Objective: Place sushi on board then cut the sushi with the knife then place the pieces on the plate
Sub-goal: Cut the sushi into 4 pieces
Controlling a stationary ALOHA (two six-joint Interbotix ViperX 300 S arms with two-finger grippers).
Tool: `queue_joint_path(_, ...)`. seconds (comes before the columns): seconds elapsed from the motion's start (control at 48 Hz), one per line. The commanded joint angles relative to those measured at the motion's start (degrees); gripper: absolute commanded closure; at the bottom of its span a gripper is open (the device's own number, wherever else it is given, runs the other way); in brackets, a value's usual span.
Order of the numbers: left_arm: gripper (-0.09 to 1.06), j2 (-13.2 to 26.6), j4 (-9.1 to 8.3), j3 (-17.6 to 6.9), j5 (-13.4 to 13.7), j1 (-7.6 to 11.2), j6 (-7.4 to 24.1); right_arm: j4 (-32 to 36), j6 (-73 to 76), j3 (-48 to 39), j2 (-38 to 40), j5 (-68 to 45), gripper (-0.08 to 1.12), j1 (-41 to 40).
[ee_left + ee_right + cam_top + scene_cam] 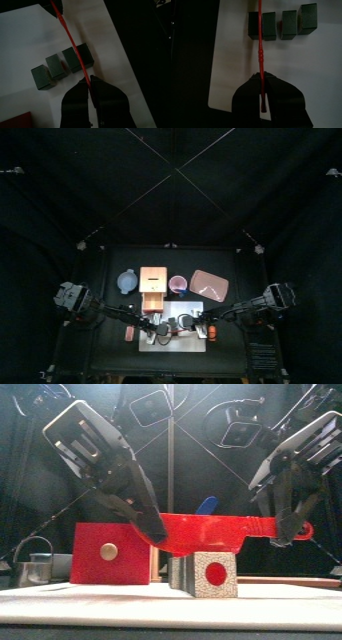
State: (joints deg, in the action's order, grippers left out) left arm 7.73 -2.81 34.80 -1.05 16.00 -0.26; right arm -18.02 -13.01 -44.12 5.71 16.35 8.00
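Note:
A red toy knife (221, 532) hangs level above the white cutting board (187, 341), held at both ends. My left gripper (89, 80) is shut on its blade end and my right gripper (261, 76) on its handle. Four dark green sushi blocks (61, 69) lie in a row on the board under the blade. In the right wrist view the knife (260, 40) runs over the outermost sushi block (261, 25). From the front, one sushi block (210, 574) shows its white speckled end below the knife.
Behind the board stand the wooden box (154, 278) with its red drawer front (110, 554), the blue-grey bowl (127, 281), the pink cup (178, 283) and the pink tray (210, 284). The metal cutter (34, 566) sits at the left. A small red thing (130, 332) lies left of the board.

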Motion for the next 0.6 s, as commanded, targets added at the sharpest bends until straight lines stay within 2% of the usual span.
queue_joint_path(0.021,0.67,-1.23,-0.44,-3.16,-0.97,0.88,0.44,0.44,-0.26,2.72,1.58,-1.23,0.71,-1.05)
queue_joint_path(0.271,0.67,-3.08,-0.70,-2.37,-0.97,0.79,0.44,1.32,-0.26,2.81,3.25,-1.41,0.71,-1.05)
queue_joint_path(0.604,0.67,-1.85,-0.70,-1.85,-1.14,0.70,0.35,1.32,-0.35,2.72,0.79,-1.85,0.71,-1.14)
